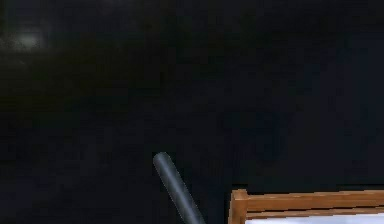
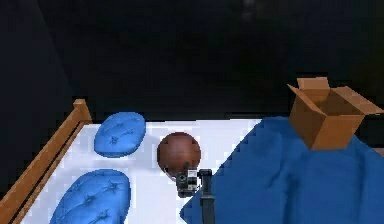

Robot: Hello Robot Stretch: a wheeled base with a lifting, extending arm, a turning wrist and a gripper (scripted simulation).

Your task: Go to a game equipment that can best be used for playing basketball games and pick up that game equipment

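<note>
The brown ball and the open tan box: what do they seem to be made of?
The ball looks like rubber or leather, matte: dull reddish-brown surface without shine. The box looks like plain cardboard: flat tan panels, raised flaps, no gloss.

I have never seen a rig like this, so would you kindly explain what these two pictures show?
This is a simulated wheeled robot with one arm that lifts and extends and ends in a two-finger claw.

The forward view comes from a camera looking ahead and somewhat down. It is mostly dark, with a grey tube and the wooden corner of a bed frame.

The arm side view looks out to the side where the arm reaches. The dark arm rises from the bottom edge, with the claw at its end.

On the white sheet lie two blue pillows, a reddish-brown ball, a blue blanket and an open cardboard box.

The ball rests on the bed right at the claw, so I cannot tell whether the claw holds anything.
</note>
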